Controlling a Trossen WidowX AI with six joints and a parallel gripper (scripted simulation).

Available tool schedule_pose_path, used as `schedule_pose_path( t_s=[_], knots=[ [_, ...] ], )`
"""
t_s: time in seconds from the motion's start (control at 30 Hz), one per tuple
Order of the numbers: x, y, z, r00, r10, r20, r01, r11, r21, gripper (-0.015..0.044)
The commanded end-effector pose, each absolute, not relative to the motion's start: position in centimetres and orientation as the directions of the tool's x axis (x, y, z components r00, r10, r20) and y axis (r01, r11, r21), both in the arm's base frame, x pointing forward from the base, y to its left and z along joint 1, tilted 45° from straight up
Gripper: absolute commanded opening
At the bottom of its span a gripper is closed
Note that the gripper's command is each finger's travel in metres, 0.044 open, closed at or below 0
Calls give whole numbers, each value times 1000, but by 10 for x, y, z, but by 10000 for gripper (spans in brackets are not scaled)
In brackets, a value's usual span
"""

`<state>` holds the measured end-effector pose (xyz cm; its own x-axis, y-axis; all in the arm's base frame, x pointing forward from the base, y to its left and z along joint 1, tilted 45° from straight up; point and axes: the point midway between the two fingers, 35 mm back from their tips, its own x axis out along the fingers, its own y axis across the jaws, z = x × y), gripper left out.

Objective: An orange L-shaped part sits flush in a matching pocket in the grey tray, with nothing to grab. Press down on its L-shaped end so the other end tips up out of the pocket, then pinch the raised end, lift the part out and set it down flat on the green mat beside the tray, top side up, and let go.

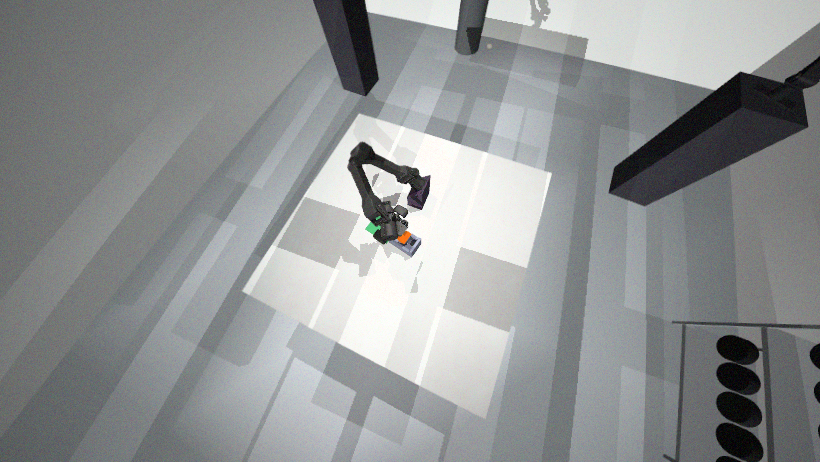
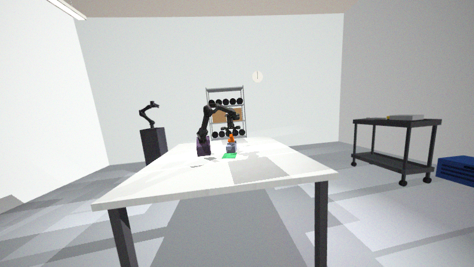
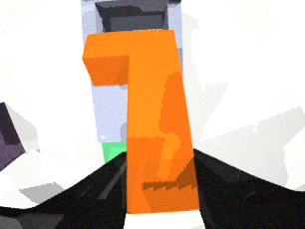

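Nearest the wrist view, the gripper (image 3: 161, 227) is clamping the plain straight end of the orange part (image 3: 155, 121), black fingers pressing on both long sides. The part is hanging clear above the tray (image 3: 107, 111), with its hooked L end pointing away from the wrist; from the exterior view it is sitting above the tray (image 2: 230, 147), out of the pocket. Handling guess: it is looking rigid and blocky, probably light, with smooth faces that could be slipping if the grip is shallow; holding it by the straight end, as here, is leaving the L end as an overhang that could be swinging, so a slow carry seems wise. Past the part, the tray pocket (image 3: 136, 18) is showing dark and seems to be holding nothing. A sliver of the green mat (image 3: 113, 151) is peeking out just beside the tray, on the near edge, with nothing visible on the part that shows. Judging progress: extraction looks done; carrying over, laying flat top side up and releasing are remaining.
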<state>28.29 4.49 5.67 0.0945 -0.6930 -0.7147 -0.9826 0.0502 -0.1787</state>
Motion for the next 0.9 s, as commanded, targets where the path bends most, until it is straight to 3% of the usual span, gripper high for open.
schedule_pose_path(
  t_s=[0.0,0.87],
  knots=[
    [278,31,68,93,-698,-710,-984,43,-171,0],
    [250,-48,142,92,-702,-706,-984,42,-170,0]
  ],
)
